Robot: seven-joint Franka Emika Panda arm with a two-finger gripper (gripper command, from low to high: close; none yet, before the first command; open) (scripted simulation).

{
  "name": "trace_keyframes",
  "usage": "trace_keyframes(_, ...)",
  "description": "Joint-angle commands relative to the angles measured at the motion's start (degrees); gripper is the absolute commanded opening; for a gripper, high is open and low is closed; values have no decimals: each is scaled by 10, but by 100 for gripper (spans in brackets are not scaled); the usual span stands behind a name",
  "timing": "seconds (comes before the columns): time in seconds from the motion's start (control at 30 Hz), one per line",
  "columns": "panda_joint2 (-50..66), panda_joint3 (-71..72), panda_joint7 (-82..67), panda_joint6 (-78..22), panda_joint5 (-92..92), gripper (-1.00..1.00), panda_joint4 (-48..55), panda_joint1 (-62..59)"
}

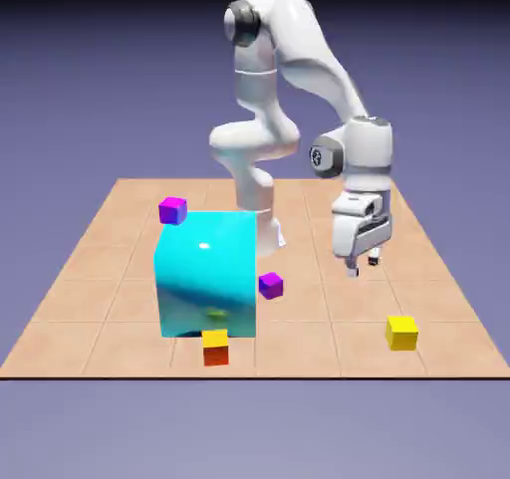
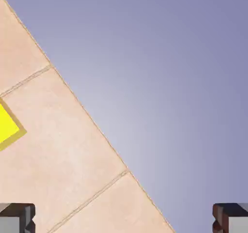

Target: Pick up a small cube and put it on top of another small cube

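Above the tabletop, toward the exterior view's right: one gripper, fingers wide apart, nothing between them, presumably kept raised and open to straddle a cube. Nearer the camera, by the same side: one small yellow cube, resting flat, apart from the rest, perhaps simply awaiting collection. Orientation: upright, slightly turned in the exterior view; a corner points inward from the hand view's left edge. Long axis: none evident, sides looking equal.

White Franka arm bent, gripper pointing down, 2 fingertips spread apart
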Motion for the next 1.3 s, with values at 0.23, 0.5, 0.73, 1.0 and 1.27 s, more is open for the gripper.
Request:
trace_keyframes(0.23, 166, 24, -88, -118, -59, 0, 124, 86)
trace_keyframes(0.5, 275, 121, -34, -118, -186, 0, 158, 1)
trace_keyframes(0.73, 257, 98, -52, -125, -157, -100, 156, 28)
trace_keyframes(1.0, 168, -7, -97, -153, -43, -100, 124, 16)
trace_keyframes(1.27, 103, -76, -77, -169, 12, -100, 73, -150)
